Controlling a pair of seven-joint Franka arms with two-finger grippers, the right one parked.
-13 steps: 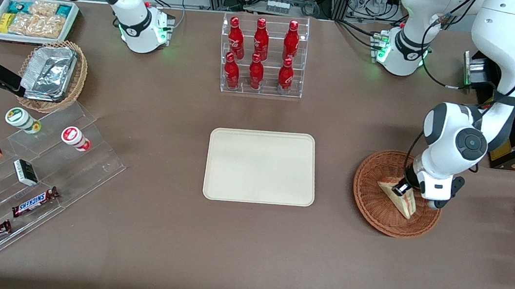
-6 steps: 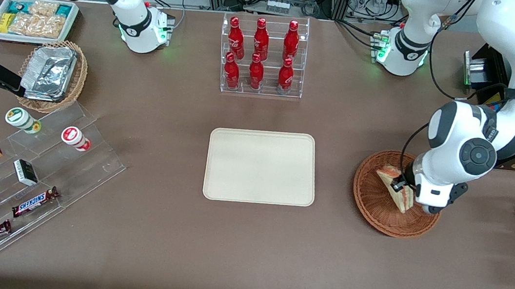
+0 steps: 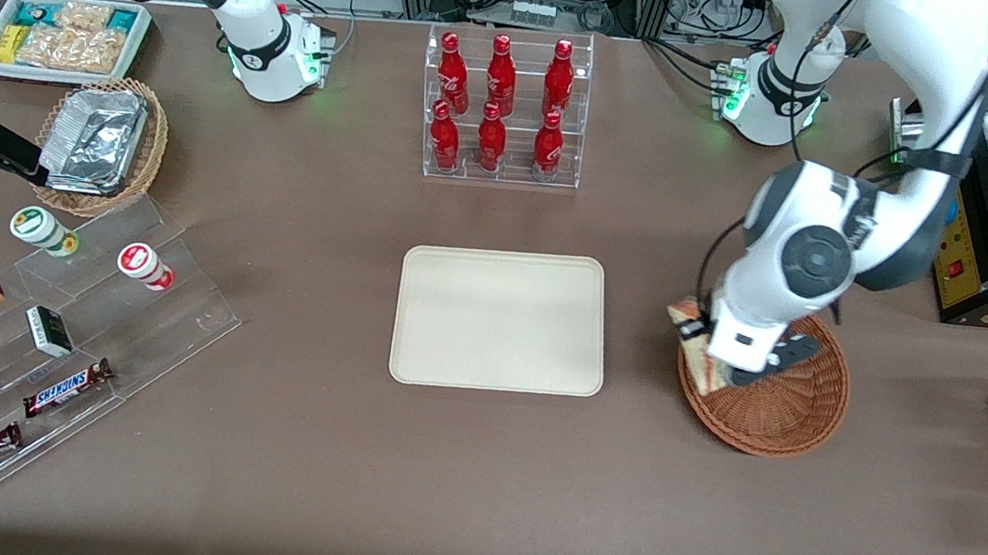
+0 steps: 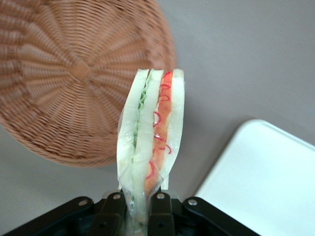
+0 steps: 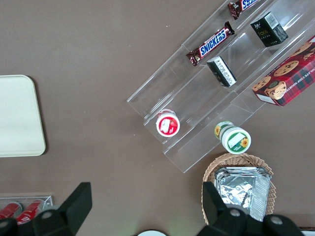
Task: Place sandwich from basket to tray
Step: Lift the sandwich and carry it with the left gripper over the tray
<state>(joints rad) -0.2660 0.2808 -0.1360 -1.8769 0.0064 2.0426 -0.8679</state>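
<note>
The gripper (image 4: 140,206) is hanging above the rim of the basket (image 3: 784,412) on the side that faces the tray (image 3: 502,320), and its two fingers (image 4: 114,209) are pressing together on the narrow end of the sandwich (image 4: 150,147). The wrapped wedge is sticking out from the fingers, clear of the wicker, with its green and red filling edge turned toward the wrist camera. In the front view the sandwich (image 3: 695,345) is showing only partly past the arm's wrist, over the basket's edge nearest the tray and apart from the weave below it. The tray is lying flat in the middle of the table, with bare tabletop between it and the basket, and nothing is resting on it.

By my judgement the lift is done and the carry across to the tray is the step in hand. The main risk is the hold itself: the fingers are pinching just one tip of a soft wedge in slippery clear wrap, so most of it is hanging unsupported. A quick swing or a sudden stop could make it pivot or slide out and drop onto the table short of the tray. Squeezing harder could crush the bread instead. If the arm is travelling too low, the free end could catch on the tray's raised rim. Letting go from too high could make the wedge tumble or land across the rim near the tray's basket-side edge.
</note>
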